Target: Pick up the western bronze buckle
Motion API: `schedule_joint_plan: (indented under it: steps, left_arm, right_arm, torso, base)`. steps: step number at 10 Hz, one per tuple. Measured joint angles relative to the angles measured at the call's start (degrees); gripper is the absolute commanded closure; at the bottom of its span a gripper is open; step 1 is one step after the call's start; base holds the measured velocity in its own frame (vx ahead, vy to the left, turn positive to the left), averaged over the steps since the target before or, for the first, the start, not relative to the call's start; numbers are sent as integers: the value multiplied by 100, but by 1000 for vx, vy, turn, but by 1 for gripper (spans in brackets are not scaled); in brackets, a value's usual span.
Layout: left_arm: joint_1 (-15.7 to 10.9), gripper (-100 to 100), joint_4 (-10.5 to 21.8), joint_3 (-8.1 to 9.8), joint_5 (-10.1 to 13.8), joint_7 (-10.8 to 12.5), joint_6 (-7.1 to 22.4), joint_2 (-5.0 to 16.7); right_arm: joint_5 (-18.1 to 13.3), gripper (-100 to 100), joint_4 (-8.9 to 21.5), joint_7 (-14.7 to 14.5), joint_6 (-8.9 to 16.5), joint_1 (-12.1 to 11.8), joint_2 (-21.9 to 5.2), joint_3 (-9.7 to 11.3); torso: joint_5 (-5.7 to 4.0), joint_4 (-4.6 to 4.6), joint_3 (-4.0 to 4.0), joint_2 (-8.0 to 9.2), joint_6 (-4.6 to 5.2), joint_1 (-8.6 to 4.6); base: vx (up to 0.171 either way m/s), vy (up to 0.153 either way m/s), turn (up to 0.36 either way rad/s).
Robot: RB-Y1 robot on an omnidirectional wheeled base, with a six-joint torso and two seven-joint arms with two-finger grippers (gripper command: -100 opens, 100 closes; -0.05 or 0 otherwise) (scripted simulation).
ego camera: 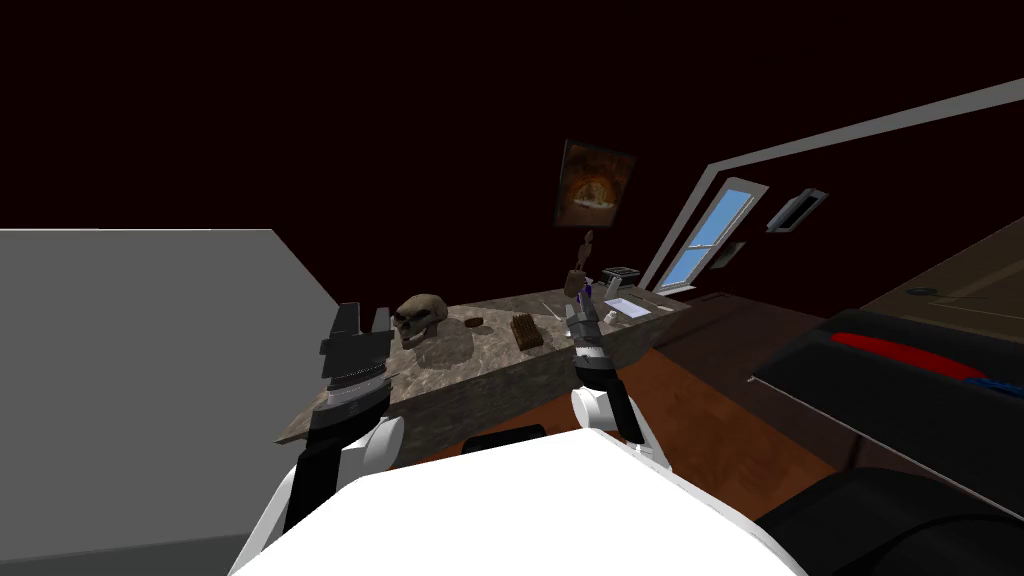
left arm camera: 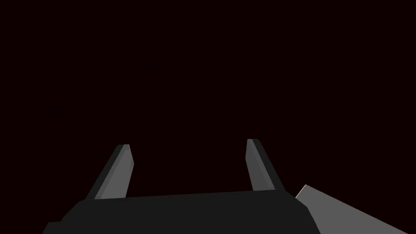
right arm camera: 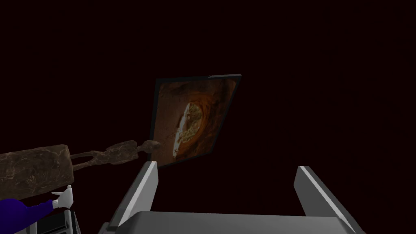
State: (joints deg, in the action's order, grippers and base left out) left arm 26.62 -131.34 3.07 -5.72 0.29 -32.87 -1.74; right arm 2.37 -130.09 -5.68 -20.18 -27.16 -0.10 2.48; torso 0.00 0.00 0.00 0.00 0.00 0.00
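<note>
a skull (ego camera: pixel 421 314), a brown ridged block (ego camera: pixel 527 331) and a thin statue (ego camera: pixel 581 262) stand on the marbled table (ego camera: pixel 490 352).

marbled grey-brown tabletop (ego camera: pixel 480 352) | tan skull (ego camera: pixel 421 315) | small dark oval buckle (ego camera: pixel 474 322) between skull and brown ridged block (ego camera: pixel 527 331)

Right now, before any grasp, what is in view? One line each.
table: one, brown-grey marbled, ahead
skull: one, tan, table's left part
buckle: one, small dark oval, probably it, beside the skull
ridged block: one, brown, mid-table
statuette: one, brown, far edge
spray bottle: one, purple body, white nozzle, beside the statuette
sheet: one, white, table's right end
framed picture: one, orange-brown, wall behind
window: one, blue, right of the picture
left gripper: one, open, by the skull
right gripper: one, open, by the statuette
</note>
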Motion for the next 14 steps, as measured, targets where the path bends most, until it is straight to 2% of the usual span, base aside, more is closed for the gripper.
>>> schedule_joint_plan:
  steps: [5,9,14]
  left_arm:
    - [-35,-100,51,86,426,-107,209,749]
    - [-95,-100,152,193,933,-194,510,1400]
    - [-122,-100,326,277,1488,-279,853,2077]
  right_arm:
    - [0,0,0,0,0,0,0,0]
    - [0,0,0,0,0,0,0,1]
    - [0,0,0,0,0,0,0,0]
  torso:
    - [-4,2,6,10,0,-15]
    - [-4,2,5,8,1,-15]
    - [-4,1,3,6,0,-15]
  base:
    - [-25,-43,-32]
    - [-23,-46,-48]
    - [-15,-46,-69]
